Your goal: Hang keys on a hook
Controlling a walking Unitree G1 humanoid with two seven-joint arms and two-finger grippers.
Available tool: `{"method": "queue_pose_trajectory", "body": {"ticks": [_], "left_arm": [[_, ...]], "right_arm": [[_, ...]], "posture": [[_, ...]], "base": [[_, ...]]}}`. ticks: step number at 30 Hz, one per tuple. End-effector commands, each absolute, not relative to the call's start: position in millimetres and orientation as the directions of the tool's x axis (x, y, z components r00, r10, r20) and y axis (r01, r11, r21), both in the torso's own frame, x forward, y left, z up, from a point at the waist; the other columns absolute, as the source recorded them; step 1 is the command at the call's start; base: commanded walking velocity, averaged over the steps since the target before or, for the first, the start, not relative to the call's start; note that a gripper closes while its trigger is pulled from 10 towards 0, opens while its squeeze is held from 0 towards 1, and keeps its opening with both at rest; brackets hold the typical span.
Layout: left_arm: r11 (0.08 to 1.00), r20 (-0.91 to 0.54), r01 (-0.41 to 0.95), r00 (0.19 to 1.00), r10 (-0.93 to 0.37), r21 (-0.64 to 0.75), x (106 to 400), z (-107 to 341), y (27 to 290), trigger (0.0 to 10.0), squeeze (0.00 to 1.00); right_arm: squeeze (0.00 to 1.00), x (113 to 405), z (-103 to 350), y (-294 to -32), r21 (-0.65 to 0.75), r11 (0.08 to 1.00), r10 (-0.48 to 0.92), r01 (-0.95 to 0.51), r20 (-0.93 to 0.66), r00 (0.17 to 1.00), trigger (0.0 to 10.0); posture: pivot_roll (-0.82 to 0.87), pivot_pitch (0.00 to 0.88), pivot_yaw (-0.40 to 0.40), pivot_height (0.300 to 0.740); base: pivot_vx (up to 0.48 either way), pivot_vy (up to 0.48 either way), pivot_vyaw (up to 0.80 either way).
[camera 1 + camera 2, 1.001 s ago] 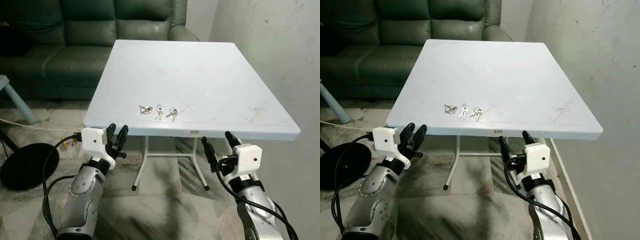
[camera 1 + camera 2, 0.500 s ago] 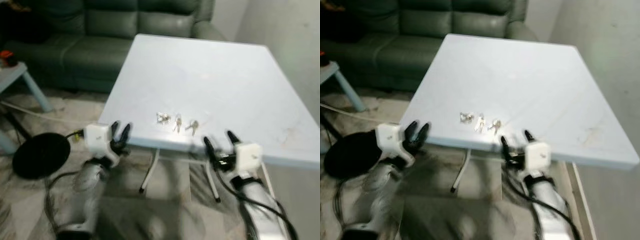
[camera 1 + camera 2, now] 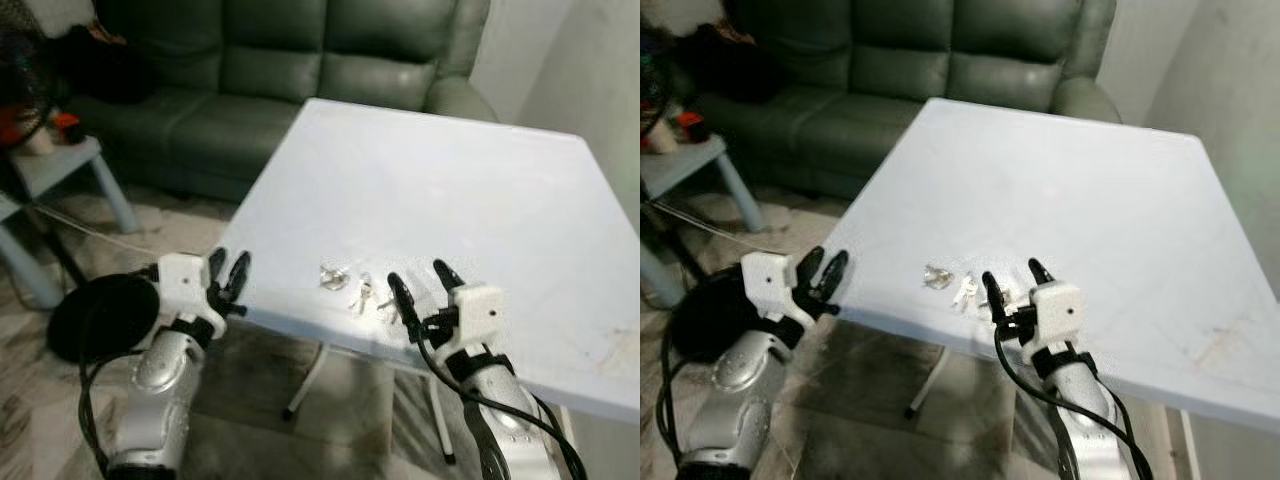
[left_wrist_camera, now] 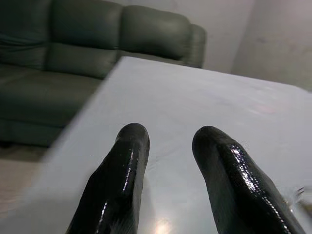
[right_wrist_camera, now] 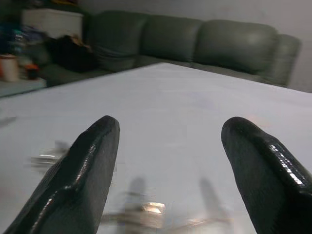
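2 head eyes looking down at white table (image 3: 480,190), wrist views skimming low across it

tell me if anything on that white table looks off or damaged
Only mild wear: a brownish scuff marks the white table near its right edge. The keys lie loose near the front edge, with the right gripper open above them. No hook is visible.
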State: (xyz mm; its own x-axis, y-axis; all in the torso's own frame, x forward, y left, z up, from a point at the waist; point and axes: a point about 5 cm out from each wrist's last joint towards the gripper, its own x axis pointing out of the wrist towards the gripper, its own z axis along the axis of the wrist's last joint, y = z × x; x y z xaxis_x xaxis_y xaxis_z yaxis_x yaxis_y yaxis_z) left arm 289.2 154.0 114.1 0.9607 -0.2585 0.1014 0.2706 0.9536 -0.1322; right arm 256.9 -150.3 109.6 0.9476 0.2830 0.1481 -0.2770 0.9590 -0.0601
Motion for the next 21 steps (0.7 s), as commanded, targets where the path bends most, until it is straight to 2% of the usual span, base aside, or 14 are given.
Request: {"method": "queue_pose_trajectory", "body": {"ticks": [1, 6, 13, 21], "left_arm": [[0.946, 0.107, 0.291, 0.955, -0.277, -0.141, 289, 114, 146, 10.0, 0.0], [0.96, 0.081, 0.247, 0.968, -0.238, -0.133, 289, 111, 144, 10.0, 0.0], [0.951, 0.095, 0.275, 0.96, -0.263, -0.14, 288, 112, 138, 10.0, 0.0], [0.946, 0.089, 0.298, 0.954, -0.288, -0.128, 280, 109, 130, 10.0, 0.0]], "right_arm": [[0.0, 255, 106, -159, -0.068, 0.964, 0.263, -0.256, 0.124, 0.957, 10.0], [0.0, 256, 105, -158, -0.116, 0.948, 0.309, -0.297, 0.101, 0.946, 10.0], [0.0, 261, 107, -162, -0.171, 0.922, 0.364, -0.348, 0.073, 0.929, 10.0], [0.0, 285, 111, -169, -0.228, 0.897, 0.39, -0.378, 0.006, 0.921, 10.0]], "posture": [[0.12, 0.028, -0.045, 0.74], [0.11, 0.032, -0.047, 0.74], [0.11, 0.044, -0.05, 0.74], [0.12, 0.072, -0.067, 0.74]], "base": [[0.0, 0.0, 0.0], [0.0, 0.0, 0.0], [0.0, 0.0, 0.0], [0.0, 0.0, 0.0]]}}
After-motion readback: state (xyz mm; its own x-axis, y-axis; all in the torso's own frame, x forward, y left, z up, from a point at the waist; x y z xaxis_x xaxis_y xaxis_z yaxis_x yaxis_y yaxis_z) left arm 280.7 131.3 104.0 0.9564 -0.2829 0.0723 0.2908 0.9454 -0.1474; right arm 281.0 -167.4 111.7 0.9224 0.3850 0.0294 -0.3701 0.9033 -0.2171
